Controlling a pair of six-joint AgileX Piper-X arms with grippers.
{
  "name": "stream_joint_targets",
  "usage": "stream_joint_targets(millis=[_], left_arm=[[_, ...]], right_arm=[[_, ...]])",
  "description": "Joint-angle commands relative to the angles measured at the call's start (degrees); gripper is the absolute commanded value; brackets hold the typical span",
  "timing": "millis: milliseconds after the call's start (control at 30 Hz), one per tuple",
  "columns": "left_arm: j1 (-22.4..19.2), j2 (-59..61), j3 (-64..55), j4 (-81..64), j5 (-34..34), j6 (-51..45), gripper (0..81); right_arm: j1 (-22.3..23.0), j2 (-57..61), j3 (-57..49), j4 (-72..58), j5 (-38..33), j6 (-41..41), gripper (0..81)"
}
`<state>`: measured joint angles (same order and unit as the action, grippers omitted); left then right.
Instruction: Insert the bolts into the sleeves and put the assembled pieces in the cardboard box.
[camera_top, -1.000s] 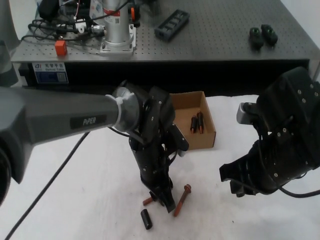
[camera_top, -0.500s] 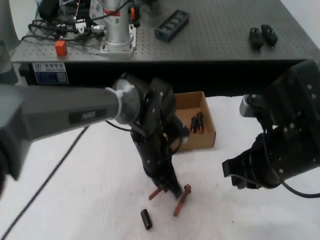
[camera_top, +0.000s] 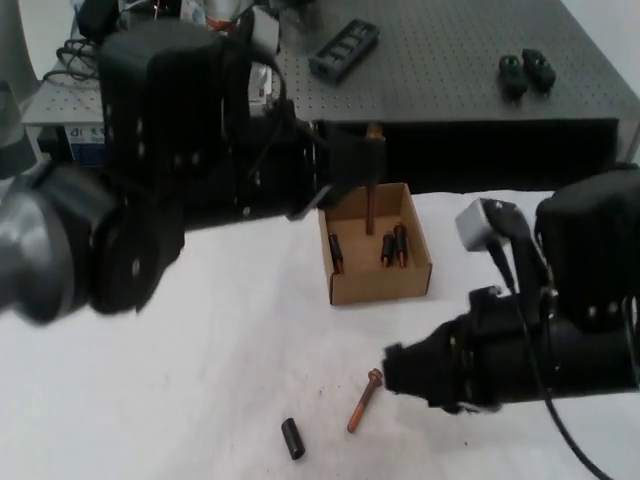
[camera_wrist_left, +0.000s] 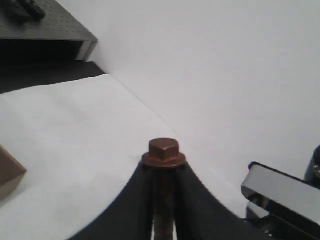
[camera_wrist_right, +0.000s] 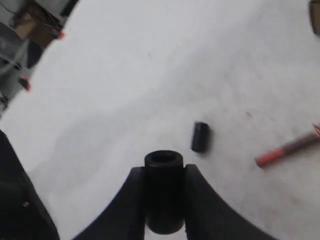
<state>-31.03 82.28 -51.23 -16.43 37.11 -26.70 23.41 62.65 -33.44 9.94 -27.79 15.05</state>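
Note:
My left gripper (camera_wrist_left: 163, 205) is shut on a copper bolt (camera_wrist_left: 163, 152), held upright with its hex head up. In the high view that bolt (camera_top: 372, 190) hangs over the cardboard box (camera_top: 345, 290), gripped by my left gripper (camera_top: 362, 162). My right gripper (camera_wrist_right: 164, 195) is shut on a black sleeve (camera_wrist_right: 163, 187), its bore facing outward. It hovers low over the white cloth, and in the high view the right gripper (camera_top: 398, 368) is close beside a loose bolt (camera_top: 363, 399). A loose black sleeve (camera_top: 292, 438) lies left of that bolt; the same sleeve (camera_wrist_right: 200, 136) and bolt (camera_wrist_right: 287, 148) lie ahead.
Inside the box lie assembled pieces (camera_top: 395, 245) and another dark piece (camera_top: 335, 252). Behind the cloth stands a perforated metal bench (camera_top: 450, 70) with a black tray (camera_top: 343, 48), cables and small parts. The box corner (camera_wrist_left: 7, 172) sits below the left gripper.
The left arm lifted one bolt off the cloth and swung it up over the box. The right arm moved left and lower, toward the remaining bolt.

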Motion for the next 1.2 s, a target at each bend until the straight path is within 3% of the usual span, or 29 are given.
stream_joint_targets(millis=[0, 267, 600, 1167], left_arm=[[0.0, -0.4, 1.8, -5.9, 4.4, -8.5, 0.7], [0.0, -0.4, 1.8, -5.9, 4.7, -8.5, 0.7], [0.0, -0.4, 1.8, -5.9, 4.5, -8.5, 0.7], [0.0, -0.4, 1.8, -5.9, 6.8, -8.5, 0.7]], right_arm=[[0.5, 0.4, 0.1, -9.2, -1.1, 3.0, 4.4], [-0.1, 0.7, 0.0, -17.9, 2.7, 4.8, 4.4], [-0.3, 0.7, 0.0, -11.8, 1.5, 6.0, 4.4], [-0.3, 0.7, 0.0, -20.6, 11.2, 5.6, 4.4]])
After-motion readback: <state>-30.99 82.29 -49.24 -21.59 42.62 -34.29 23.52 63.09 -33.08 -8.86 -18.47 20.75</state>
